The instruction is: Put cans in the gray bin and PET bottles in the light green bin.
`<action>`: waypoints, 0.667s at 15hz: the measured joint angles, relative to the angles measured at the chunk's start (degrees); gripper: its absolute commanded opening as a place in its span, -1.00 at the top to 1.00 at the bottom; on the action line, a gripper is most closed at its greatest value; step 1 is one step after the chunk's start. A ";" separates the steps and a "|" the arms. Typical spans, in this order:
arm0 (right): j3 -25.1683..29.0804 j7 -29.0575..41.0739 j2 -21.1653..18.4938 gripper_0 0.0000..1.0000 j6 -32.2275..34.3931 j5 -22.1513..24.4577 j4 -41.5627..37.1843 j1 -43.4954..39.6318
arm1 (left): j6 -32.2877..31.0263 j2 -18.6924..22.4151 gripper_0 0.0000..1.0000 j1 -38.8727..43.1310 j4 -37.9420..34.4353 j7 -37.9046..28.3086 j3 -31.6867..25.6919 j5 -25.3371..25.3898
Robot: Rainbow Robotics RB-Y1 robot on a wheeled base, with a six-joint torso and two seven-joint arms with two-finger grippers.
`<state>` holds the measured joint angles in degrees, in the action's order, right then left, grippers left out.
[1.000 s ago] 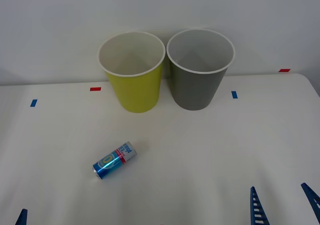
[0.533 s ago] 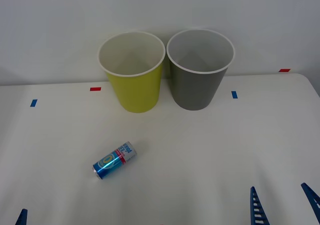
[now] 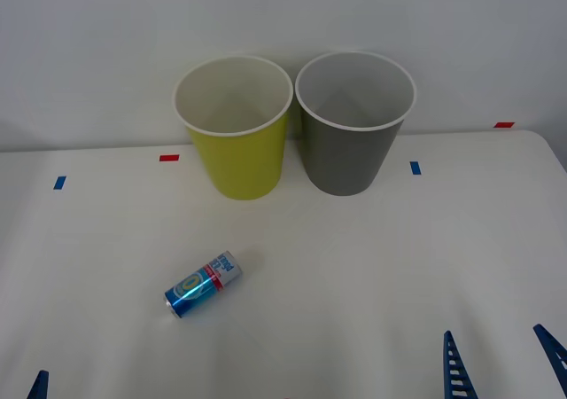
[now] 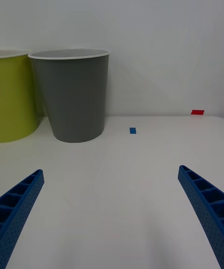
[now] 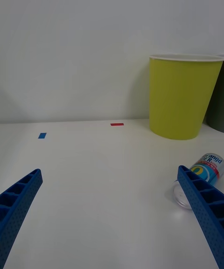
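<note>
White table [image 3: 372,266]; can [image 3: 203,283] lies beyond left gripper's [image 5: 109,217] spread jaws.

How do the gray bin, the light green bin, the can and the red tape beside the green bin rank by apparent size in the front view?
1. gray bin and light green bin: they look alike, so no ranking.
2. can, lying on its side.
3. red tape.
</note>
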<state>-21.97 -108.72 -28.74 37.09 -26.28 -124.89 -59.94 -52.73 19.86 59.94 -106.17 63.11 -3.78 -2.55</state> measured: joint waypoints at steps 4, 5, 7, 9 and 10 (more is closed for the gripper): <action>0.00 0.00 0.00 -1.00 0.00 0.00 0.00 0.00 | 0.34 -0.12 -1.00 -0.61 1.44 -0.06 0.54 -0.28; 0.00 0.00 0.00 -1.00 0.00 0.00 0.00 0.00 | 0.27 -0.09 -1.00 -0.91 1.91 -0.20 0.76 -0.43; 0.00 0.00 0.00 -1.00 0.00 0.00 0.00 0.00 | 0.36 0.34 -1.00 -1.04 2.07 -0.39 0.65 -0.50; 0.00 0.00 0.00 -1.00 0.00 0.00 0.00 0.00 | 1.85 1.27 -1.00 -1.21 2.10 -0.43 0.31 -0.17; 0.00 0.00 0.00 -1.00 0.00 0.00 0.00 0.00 | 2.71 2.07 -1.00 -1.63 2.10 -0.43 0.25 0.26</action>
<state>-21.97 -108.72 -28.74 37.09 -26.28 -124.89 -59.94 -50.02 21.94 58.32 -104.07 62.68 -3.53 -2.29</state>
